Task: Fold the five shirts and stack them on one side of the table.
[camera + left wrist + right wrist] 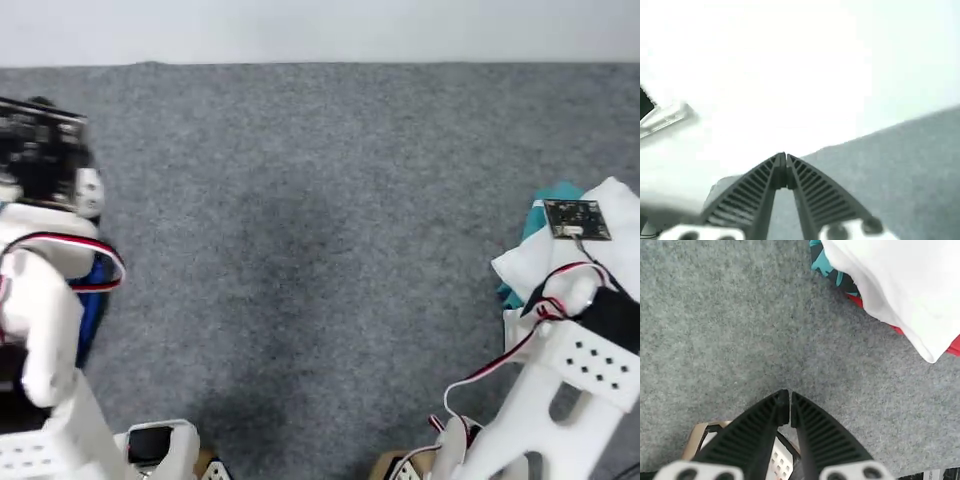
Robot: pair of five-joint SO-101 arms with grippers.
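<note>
A heap of shirts lies at the table's right edge, with a white shirt [610, 200] on top and a teal one [556, 194] under it. The right wrist view shows the white shirt [900, 285] over a teal patterned shirt [826, 264] and a red one [954, 347]. My right gripper [789, 396] is shut with nothing in it, hanging over bare mat just beside that heap. My left gripper [786, 161] is also shut with nothing in it, raised and pointing past the table's far edge toward a white wall. Blue fabric [95, 292] peeks out from under the left arm.
Grey felt matting [320, 230] covers the whole table between the two arms. A white wall [320, 30] runs along the far edge. The arm bases and their cables stand at the near edge.
</note>
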